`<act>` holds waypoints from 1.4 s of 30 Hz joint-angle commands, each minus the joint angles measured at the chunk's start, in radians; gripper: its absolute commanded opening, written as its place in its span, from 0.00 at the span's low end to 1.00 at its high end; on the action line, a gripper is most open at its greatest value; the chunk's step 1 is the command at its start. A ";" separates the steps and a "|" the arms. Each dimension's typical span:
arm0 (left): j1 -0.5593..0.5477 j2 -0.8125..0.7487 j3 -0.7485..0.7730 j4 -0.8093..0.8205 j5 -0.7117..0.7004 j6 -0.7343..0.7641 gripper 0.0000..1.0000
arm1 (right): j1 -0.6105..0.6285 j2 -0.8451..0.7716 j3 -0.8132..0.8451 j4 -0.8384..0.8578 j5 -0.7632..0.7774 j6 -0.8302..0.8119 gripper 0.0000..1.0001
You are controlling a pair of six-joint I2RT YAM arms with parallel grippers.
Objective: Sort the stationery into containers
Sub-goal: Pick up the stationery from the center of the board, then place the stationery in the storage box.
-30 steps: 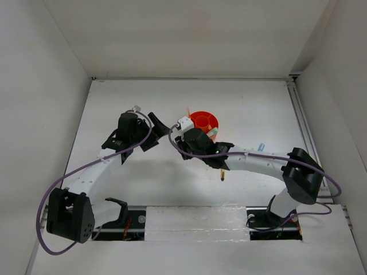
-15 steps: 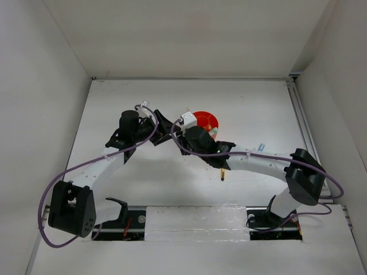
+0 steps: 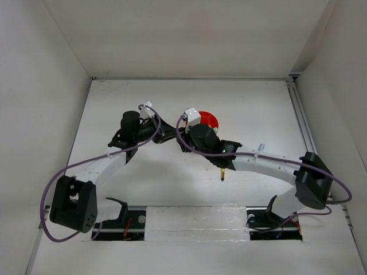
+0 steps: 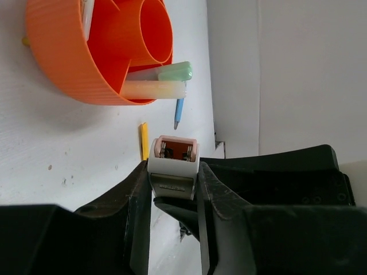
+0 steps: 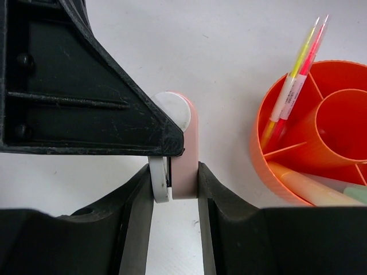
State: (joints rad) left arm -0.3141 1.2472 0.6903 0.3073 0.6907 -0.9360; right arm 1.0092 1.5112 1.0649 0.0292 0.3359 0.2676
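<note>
Your left gripper (image 4: pixel 172 172) has both fingers pressed flat against the sides of the pink-white stapler (image 4: pixel 174 157), and your right gripper (image 5: pixel 174 172) is clamped on the same stapler across its pink body, so two hands share one item. It reads as a pass between arms. The stapler hangs above the table. To do this well, keep both wrists steady, confirm the receiving fingers sit square on the flat sides, then let only one hand release; pull apart while both are gripping and the stapler will twist. The orange organiser (image 4: pixel 69 57) sits just beside the meeting point, on the right arm's side. One compartment already carries the pale yellow marker (image 4: pixel 152 90) and green marker (image 4: pixel 172 71), another holds two thin pens (image 5: pixel 298 69), so aim for a free slot. Mind the blue pen (image 4: pixel 179 112) and yellow pencil (image 4: pixel 144 140) lying loose near the organiser's rim. Bare table opens to the left and the far side; the enclosure walls (image 3: pixel 51 69) stand well apart.
</note>
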 commanded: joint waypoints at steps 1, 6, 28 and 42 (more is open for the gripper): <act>-0.002 0.001 0.014 0.018 0.012 0.009 0.18 | 0.005 -0.040 0.030 0.112 -0.003 0.013 0.00; -0.002 0.001 0.032 0.033 -0.008 0.043 0.00 | 0.005 -0.040 0.030 0.133 -0.040 0.013 0.00; -0.026 0.369 0.458 0.372 0.024 0.670 0.00 | -0.119 -0.552 -0.214 -0.075 -0.034 -0.034 0.89; -0.026 0.719 0.848 0.312 0.294 0.828 0.00 | -0.138 -0.704 -0.247 -0.209 -0.006 -0.044 0.89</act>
State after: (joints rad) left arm -0.3401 1.9690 1.4933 0.6075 0.8745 -0.1539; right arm 0.8829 0.8345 0.8162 -0.1589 0.3046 0.2375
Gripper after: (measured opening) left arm 0.269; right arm 0.884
